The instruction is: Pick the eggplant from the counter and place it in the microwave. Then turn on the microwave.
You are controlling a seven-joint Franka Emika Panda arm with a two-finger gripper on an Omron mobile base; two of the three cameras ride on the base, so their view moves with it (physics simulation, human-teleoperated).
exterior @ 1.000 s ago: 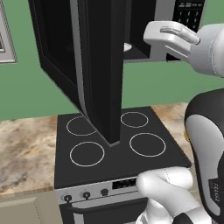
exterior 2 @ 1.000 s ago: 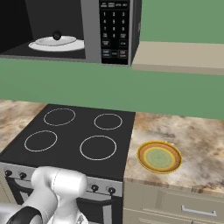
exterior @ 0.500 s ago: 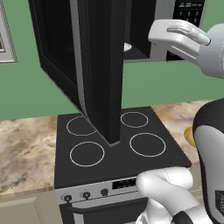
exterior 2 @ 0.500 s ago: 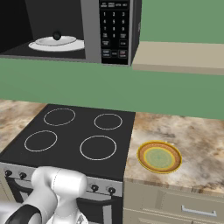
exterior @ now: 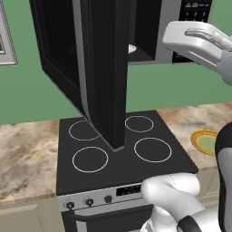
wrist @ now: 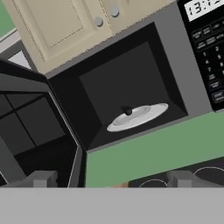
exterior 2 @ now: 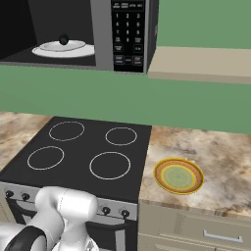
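We see the eggplant (exterior 2: 63, 39) as a small dark lump resting on the white turntable plate (exterior 2: 73, 49) inside the microwave (exterior 2: 105, 34), near the middle of the cavity; in the hand view it sits on the same plate, toward its left part. The microwave hangs above the stove (exterior 2: 86, 154), and its door (exterior: 102, 72) stands swung wide open, reaching out over the four burner rings in the left base view. To the right of the cavity is the black keypad panel (exterior 2: 128, 34), with a lit display at its top in the hand view. Our gripper (wrist: 111, 178) is spread wide with nothing between its fingertips (wrist: 41, 178), and it points at the open cavity from in front, apart from the microwave. In the left base view the white arm (exterior: 195, 41) crosses in front of the keypad panel. Below, on the marbled counter (exterior 2: 215, 157) just right of the stove, lies the yellow-rimmed green plate (exterior 2: 178, 175). A beige shelf (exterior 2: 201, 63) juts from the green wall (exterior 2: 147, 103) beside the microwave, and light cabinet doors (wrist: 65, 22) sit above it.
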